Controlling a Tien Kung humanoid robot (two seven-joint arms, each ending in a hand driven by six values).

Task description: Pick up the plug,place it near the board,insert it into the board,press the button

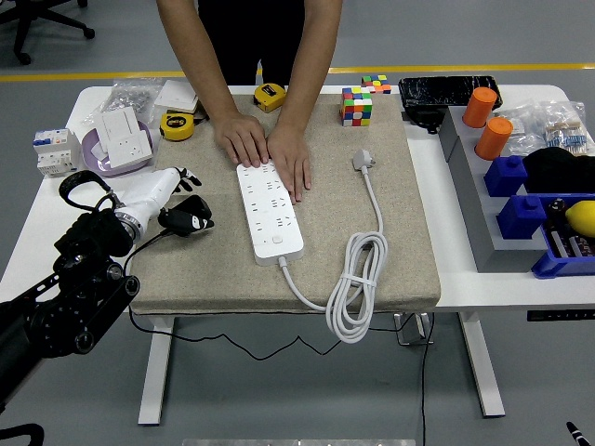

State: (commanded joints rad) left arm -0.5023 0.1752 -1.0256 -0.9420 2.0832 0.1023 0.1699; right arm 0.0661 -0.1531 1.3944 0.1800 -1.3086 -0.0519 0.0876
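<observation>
White and small, the strip's plug [363, 160] is lying on the beige mat [214, 269] toward the mat's far right corner, its cord [357, 279] running down toward the near edge and looping into a tied coil that is hanging over the desk's [28, 237] front. The cord is joining the near end of the white power strip [270, 210], which is lying lengthwise near the middle of the mat, just left of the plug.

A person is standing at the desk's far edge and pressing both hands on the strip's far end: one hand [242, 139] at its far left corner, the other hand [290, 160] lying flat over its right side.

My left hand [186, 216] is hovering at the mat's left edge, right beside the black plug, on the same side of the strip. My fingers are loosely curled and are clamping nothing. My right arm is not showing.

Along the desk's right edge, a grey tray [469, 209] is holding two orange cylinders [488, 123] at its far end and blue blocks [516, 190] nearer me; a blue bin [558, 263] at the near right is holding a yellow object [581, 216]. At the far left corner a purple bowl [98, 158] is carrying a white socket module [123, 130]. Two yellow tape measures [177, 124] and a colour cube [355, 105] are sitting by the far edge.
</observation>
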